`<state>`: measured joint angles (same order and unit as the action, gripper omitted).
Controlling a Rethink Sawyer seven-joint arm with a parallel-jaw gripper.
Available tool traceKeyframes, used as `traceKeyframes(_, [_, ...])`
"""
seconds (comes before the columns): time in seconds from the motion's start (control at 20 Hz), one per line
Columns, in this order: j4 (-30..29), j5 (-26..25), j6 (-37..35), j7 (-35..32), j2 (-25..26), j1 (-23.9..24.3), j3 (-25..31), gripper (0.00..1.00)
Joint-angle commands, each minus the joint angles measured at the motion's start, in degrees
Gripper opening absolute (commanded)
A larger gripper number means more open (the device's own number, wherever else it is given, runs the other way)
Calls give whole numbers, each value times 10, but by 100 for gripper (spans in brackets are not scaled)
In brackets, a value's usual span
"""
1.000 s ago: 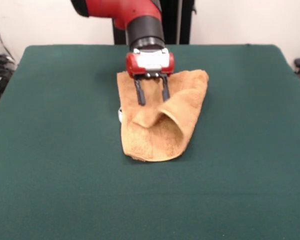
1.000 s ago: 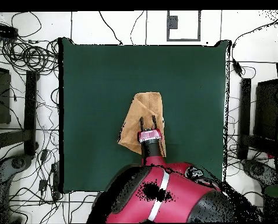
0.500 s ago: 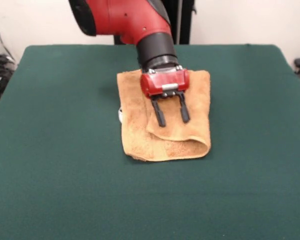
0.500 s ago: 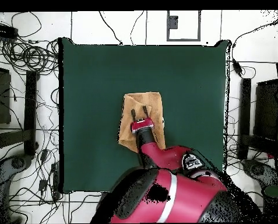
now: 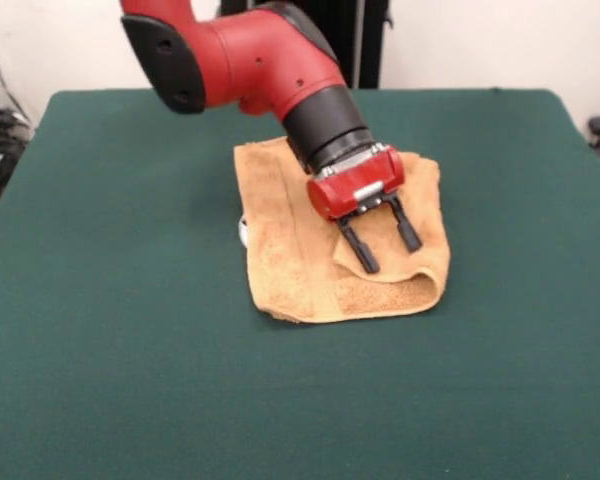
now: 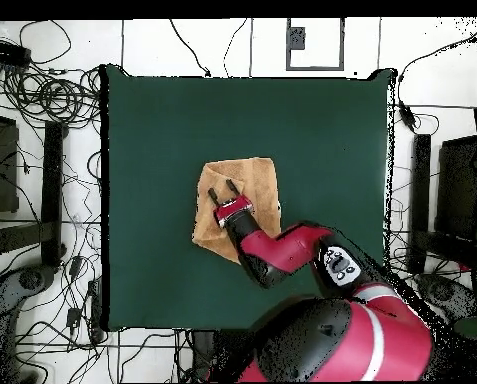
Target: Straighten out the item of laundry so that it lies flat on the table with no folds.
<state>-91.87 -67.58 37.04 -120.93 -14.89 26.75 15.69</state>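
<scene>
End effector [image 5: 390,240] spread open over the partly folded towel [image 5: 290,260] on the table [image 5: 130,380]; no readable writing.

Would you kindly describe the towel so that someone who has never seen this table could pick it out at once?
Start at the dark green table, which fills most of the front view. Near its middle, under the open gripper of the red arm, lies the towel. It is the only golden-tan, fuzzy thing there, and one side is folded over on itself.
</scene>
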Motion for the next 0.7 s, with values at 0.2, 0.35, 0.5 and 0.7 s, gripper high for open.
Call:
traceKeyframes(0.2, [93, -207, -83, -504, 22, -27, 168, 100])
traceKeyframes(0.35, [101, -205, -73, -551, 29, -37, 157, 100])
traceKeyframes(0.5, [100, -120, -59, -484, 50, -34, 141, 100])
traceKeyframes(0.7, [108, -99, -41, -485, 59, -46, 127, 100])
